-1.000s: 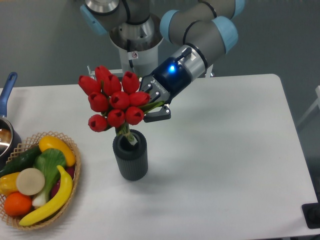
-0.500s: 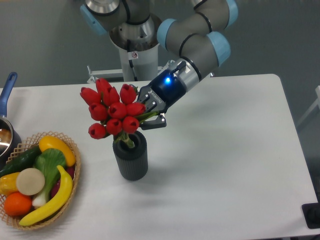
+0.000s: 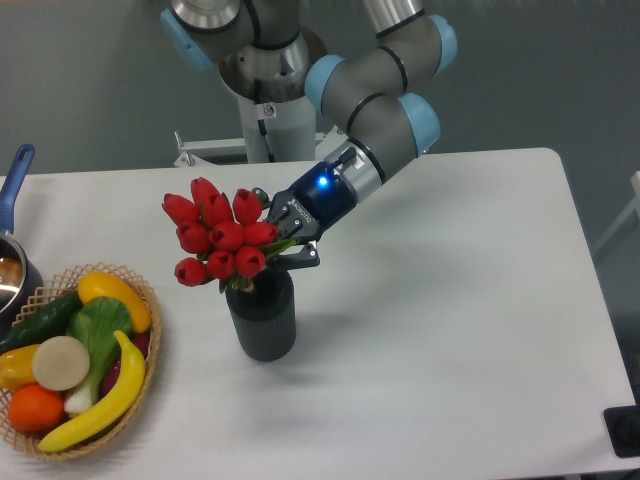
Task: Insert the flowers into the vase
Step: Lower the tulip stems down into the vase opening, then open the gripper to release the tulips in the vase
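Observation:
The flowers (image 3: 218,236), a tight bunch of red tulip buds, lean left over the vase (image 3: 262,318), a dark ribbed cylinder on the white table. Their green stems go down into the vase's mouth. My gripper (image 3: 283,246) comes in from the upper right and is shut on the flowers just below the buds, right above the vase's rim. The lower part of the stems is hidden inside the vase.
A woven basket (image 3: 148,345) holding fruit and vegetables sits at the front left, close to the vase. A pot with a blue handle (image 3: 12,185) stands at the left edge. The robot's base (image 3: 268,110) rises behind the table.
The gripper has moved down and slightly left with the flowers. The stems have sunk deeper into the vase, and the buds now sit lower, close to its rim.

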Action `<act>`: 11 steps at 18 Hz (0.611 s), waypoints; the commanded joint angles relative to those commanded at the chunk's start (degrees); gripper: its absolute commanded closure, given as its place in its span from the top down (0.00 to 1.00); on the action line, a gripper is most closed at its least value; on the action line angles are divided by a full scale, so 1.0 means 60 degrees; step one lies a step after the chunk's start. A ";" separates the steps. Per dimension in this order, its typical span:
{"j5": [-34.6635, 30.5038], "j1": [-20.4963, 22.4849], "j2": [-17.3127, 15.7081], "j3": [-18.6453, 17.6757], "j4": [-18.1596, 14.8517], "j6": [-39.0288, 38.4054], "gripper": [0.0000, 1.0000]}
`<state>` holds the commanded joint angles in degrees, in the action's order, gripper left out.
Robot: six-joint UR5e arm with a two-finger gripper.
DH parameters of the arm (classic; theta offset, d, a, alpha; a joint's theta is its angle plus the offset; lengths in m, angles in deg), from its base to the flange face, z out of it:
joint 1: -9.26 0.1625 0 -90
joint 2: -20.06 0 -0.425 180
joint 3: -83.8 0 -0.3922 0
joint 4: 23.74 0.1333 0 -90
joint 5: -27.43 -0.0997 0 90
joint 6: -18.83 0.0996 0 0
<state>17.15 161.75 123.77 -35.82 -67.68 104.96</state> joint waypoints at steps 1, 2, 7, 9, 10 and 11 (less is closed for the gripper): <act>-0.0015 0.0000 0.0059 0.0000 0.0000 0.0088 0.21; -0.0015 0.0000 0.0074 -0.0015 0.0000 0.0132 0.22; -0.0015 0.0029 0.0147 -0.0132 0.0000 0.0162 0.30; -0.0015 0.0029 0.0162 -0.0146 0.0000 0.0162 0.36; -0.0015 0.0029 0.0191 -0.0146 0.0000 0.0162 0.37; -0.0015 0.0029 0.0206 -0.0146 0.0000 0.0162 0.37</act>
<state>17.06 161.93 125.00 -36.69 -67.68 105.93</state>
